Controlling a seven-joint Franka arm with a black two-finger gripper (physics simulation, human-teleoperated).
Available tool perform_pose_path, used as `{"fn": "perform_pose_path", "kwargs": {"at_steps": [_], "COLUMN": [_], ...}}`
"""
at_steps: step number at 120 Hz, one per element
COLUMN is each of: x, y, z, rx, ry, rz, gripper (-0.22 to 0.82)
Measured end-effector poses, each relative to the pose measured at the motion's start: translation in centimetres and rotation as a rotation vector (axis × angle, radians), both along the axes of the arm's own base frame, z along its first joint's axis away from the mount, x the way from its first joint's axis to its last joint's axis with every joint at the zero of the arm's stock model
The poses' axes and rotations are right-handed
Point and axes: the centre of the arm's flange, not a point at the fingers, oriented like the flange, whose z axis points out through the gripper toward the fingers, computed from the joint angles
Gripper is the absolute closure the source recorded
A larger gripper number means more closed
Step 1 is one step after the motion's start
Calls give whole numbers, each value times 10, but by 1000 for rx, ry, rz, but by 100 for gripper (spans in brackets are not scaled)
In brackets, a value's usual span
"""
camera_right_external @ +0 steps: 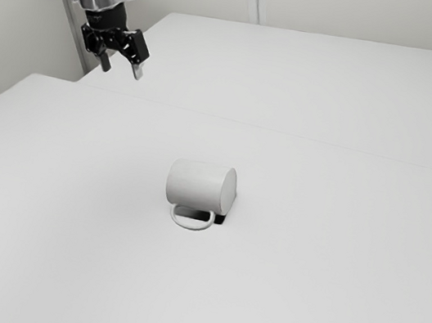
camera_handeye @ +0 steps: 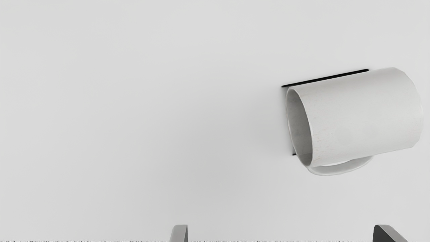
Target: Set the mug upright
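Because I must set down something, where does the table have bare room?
Bare tabletop stretches from the mug to the exterior view's right edge, and from its handle toward the camera. Only the mug's own spot is crowded.

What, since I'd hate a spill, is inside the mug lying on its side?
Through the mouth of the mug, the wrist view shows bare grey inner wall. The deeper part is hidden by the mug's own side, so whether anything lies there I cannot tell.
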Motion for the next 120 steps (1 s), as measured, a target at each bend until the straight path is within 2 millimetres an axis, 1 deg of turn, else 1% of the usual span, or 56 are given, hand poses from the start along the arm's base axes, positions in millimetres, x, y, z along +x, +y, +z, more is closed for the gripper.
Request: {"fn": "perform_pose_path", "kwargs": {"at_steps": [26,41,47,56,60,68,73,78,89,97,109,120], "x": [-3,-4,-7,-18,-23,-33,-37,-40,-46,-44,-39,-33], "y": [0,-4,1,13,23,49,58,58,60,66,74,75], "z": [3,-8,-11,-16,-28,-64,-78,-91,-140,-169,-204,-235], "rx": [-6,-27,-63,-160,-229,-387,-465,-531,-685,-769,-866,-941], "ry": [3,26,34,48,65,110,118,128,168,168,147,123], "rz": [7,9,26,65,90,151,168,170,181,178,159,133], "gripper": [0,0,0,0,0,0,0,0,0,0,0,0]}}
